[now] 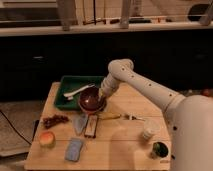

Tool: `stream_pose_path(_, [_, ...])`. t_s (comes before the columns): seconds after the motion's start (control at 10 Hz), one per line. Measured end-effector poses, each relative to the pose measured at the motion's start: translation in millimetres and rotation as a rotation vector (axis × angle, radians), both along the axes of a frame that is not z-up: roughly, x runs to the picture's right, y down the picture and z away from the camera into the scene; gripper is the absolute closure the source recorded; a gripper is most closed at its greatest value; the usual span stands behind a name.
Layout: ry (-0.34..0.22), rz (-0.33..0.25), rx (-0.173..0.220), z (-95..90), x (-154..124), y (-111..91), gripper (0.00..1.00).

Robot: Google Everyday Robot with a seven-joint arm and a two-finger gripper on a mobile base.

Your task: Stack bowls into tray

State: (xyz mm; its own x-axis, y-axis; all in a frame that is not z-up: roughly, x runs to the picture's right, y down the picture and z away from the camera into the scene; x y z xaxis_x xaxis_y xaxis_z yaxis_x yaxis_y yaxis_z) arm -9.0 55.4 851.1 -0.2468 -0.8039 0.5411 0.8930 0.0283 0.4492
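Observation:
The dark maroon bowl sits over the front right corner of the dark green tray, overlapping its front wall. My gripper comes in from the right on the white arm and is at the bowl's right rim, holding it. An orange-red edge shows just under the maroon bowl's lower left side; I cannot tell whether this is the second bowl. A white utensil lies inside the tray.
On the wooden table lie dark grapes, an orange fruit, a blue sponge, a grey piece, a brown bar, cutlery, a white cup and a small dark cup.

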Motion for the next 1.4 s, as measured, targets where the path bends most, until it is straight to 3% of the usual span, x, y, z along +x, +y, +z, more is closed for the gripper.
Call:
stream_pose_path(0.6, [0.011, -0.075, 0.023, 4.9, -37, -55, 1.0])
stream_pose_path(0.8, [0.008, -0.057, 0.027, 15.8, -43, -65, 1.0])
stream_pose_path(1.4, [0.088, 0.109, 0.036, 38.6, -37, -61, 1.0])
